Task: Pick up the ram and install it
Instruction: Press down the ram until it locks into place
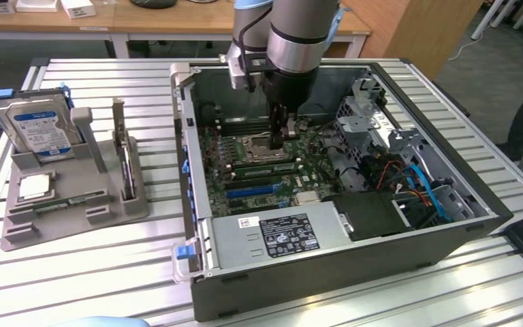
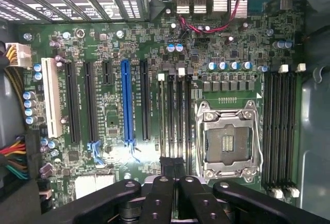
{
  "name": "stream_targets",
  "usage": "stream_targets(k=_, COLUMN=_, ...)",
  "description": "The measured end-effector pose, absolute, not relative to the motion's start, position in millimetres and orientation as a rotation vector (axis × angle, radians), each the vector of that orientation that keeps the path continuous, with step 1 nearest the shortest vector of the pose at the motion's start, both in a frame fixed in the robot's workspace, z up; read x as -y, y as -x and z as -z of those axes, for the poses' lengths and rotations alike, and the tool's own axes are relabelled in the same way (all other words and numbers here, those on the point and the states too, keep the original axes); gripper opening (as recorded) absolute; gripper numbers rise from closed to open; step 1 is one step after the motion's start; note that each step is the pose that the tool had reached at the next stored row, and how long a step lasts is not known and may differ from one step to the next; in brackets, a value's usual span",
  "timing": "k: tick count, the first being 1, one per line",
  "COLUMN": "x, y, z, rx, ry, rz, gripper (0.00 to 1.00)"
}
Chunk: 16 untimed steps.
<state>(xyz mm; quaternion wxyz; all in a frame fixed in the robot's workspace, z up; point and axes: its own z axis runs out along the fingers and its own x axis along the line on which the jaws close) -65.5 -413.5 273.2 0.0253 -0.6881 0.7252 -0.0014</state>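
The gripper (image 1: 280, 139) is lowered inside the open computer case (image 1: 443, 252), just over the motherboard (image 1: 271, 184) beside the CPU socket (image 2: 227, 141). Its fingers (image 2: 172, 170) are pressed together, over the memory slots (image 2: 175, 115) next to the socket. The ram is not between them. A hard drive (image 1: 39, 129) stands in the grey holder (image 1: 62, 218) on the exterior view's left.

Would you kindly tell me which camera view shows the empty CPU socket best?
The wrist view: the CPU socket faces the camera, with its metal frame and contact field plain. In the exterior view the socket shows obliquely, beside the gripper.
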Motion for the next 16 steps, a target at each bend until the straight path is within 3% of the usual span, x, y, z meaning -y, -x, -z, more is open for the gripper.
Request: stream_targets(k=16, x=413, y=65, z=-287, rx=-2.243, ry=2.128, rz=0.002, gripper=0.1)
